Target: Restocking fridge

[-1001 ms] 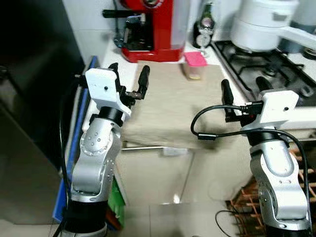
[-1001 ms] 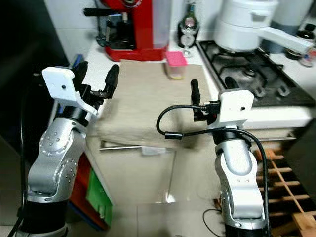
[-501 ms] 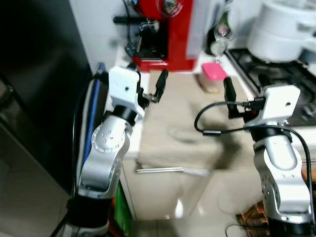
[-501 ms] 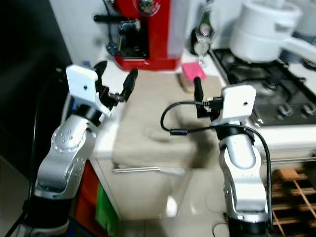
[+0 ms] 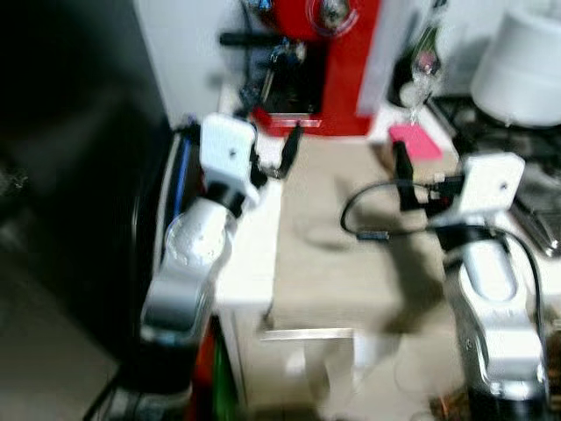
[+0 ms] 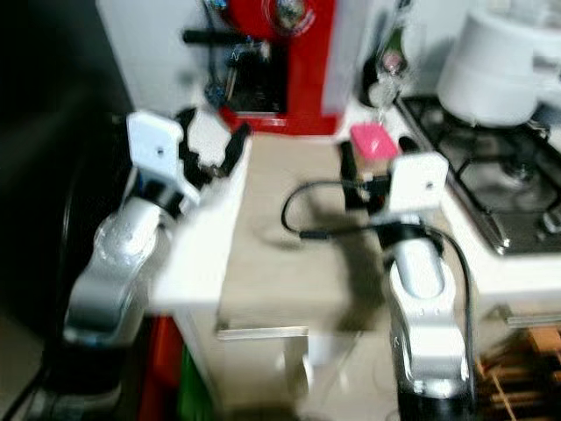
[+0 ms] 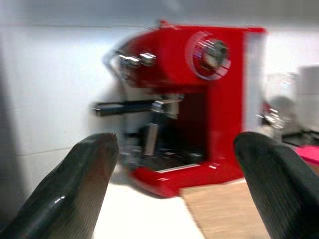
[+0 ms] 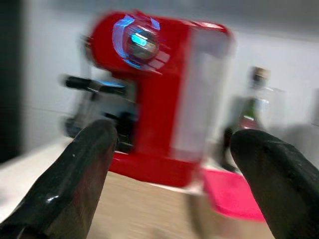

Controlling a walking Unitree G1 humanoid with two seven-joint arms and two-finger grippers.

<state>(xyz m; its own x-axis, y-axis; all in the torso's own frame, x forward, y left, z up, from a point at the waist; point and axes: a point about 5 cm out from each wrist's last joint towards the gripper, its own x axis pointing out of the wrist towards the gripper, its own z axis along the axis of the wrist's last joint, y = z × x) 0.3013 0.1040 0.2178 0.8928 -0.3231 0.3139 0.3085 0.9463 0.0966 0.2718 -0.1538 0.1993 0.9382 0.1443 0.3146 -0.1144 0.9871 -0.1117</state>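
Note:
The black fridge (image 5: pixel 70 175) stands at the left, its door dark and closed as far as the blur shows. My left gripper (image 5: pixel 267 153) is raised over the white counter's left end, open and empty. In the left wrist view its fingers (image 7: pixel 79 184) frame the red coffee machine (image 7: pixel 194 99). My right gripper (image 6: pixel 377 171) hovers open over the beige cloth (image 5: pixel 351 246), empty too. A pink-lidded container (image 5: pixel 414 140) sits just beyond it, also visible as a pink-lidded container (image 8: pixel 232 199) in the right wrist view.
A red coffee machine (image 5: pixel 333 61) stands at the back of the counter, with a dark bottle (image 5: pixel 425 53) and a glass beside it. A white pot (image 6: pixel 504 74) sits on the gas stove (image 6: pixel 517 193) at the right. A drawer handle (image 5: pixel 307 333) runs below the counter edge.
The camera has moved closer to the counter and swung, so the whole scene shifted and blurred. Both arms keep the same raised pose with open fingers.

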